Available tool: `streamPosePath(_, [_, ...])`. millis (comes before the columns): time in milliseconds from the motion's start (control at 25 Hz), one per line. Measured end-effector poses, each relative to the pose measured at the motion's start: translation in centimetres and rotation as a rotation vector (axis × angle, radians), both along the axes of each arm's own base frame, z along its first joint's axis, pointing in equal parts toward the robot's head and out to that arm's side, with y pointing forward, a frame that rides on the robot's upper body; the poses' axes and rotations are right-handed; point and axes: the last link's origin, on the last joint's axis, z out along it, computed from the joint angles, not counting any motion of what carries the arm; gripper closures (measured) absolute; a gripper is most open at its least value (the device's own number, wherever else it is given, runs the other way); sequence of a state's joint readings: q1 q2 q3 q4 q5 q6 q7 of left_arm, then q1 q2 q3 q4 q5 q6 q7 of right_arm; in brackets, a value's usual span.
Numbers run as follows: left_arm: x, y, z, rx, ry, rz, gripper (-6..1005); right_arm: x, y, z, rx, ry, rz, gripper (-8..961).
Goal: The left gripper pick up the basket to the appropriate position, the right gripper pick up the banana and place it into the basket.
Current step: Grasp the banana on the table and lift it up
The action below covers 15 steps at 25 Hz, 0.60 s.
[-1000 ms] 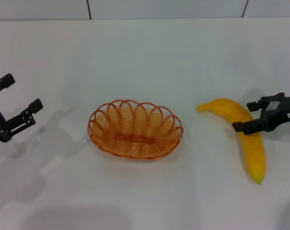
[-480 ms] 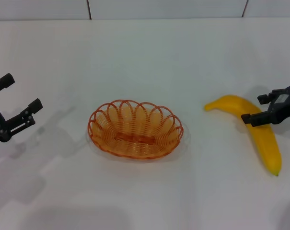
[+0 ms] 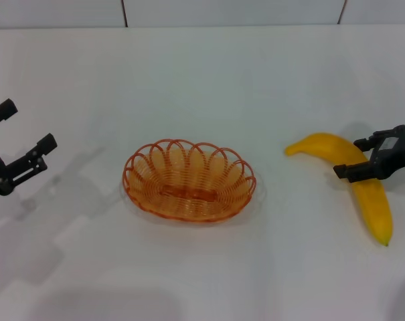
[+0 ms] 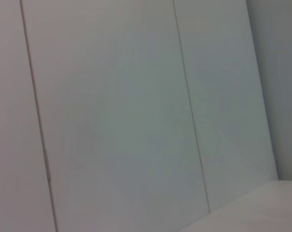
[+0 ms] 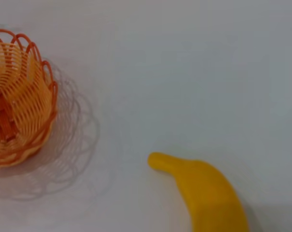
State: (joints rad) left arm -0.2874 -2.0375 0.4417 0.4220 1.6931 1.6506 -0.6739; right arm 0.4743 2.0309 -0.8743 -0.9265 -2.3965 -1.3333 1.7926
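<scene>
My right gripper sits at the right side of the white tabletop, its two black fingers spread apart and straddling the middle of the banana. One finger lies on the far side of the fruit and the other on the near side; whether either finger actually touches the peel I cannot tell. A small white label shows on the gripper's body.

The banana lies flat on the tabletop, well to the right of the basket, with its stem end pointing toward the basket and its other end curving down toward me. From my right wrist camera I see the stem end of the banana resting on the bare surface, and the basket well apart from it, with its looped shadow spread beneath it.

The orange wire basket stands upright near the middle of the tabletop, its scalloped rim facing up and nothing inside it.

My left gripper hangs at the far left edge, well apart from the basket, fingers spread wide and holding nothing. My left wrist camera shows only pale wall panels with thin vertical seams.
</scene>
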Motion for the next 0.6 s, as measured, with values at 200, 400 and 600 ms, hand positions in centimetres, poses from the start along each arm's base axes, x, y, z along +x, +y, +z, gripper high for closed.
streamPosePath(200, [0.01, 0.01, 0.04, 0.017, 0.004, -0.005, 134, -0.03, -0.10, -0.22, -0.014, -0.009, 0.011, 144])
streamPosePath(400, [-0.06, -0.10, 0.00, 0.017, 0.003, -0.002, 134, -0.22, -0.24, -0.68, -0.038, -0.023, 0.026, 281])
streamPosePath(600, [-0.22, -0.29, 0.09, 0.025, -0.002, 0.006, 134, -0.51, -0.09, -0.43, -0.021, -0.006, 0.031, 408])
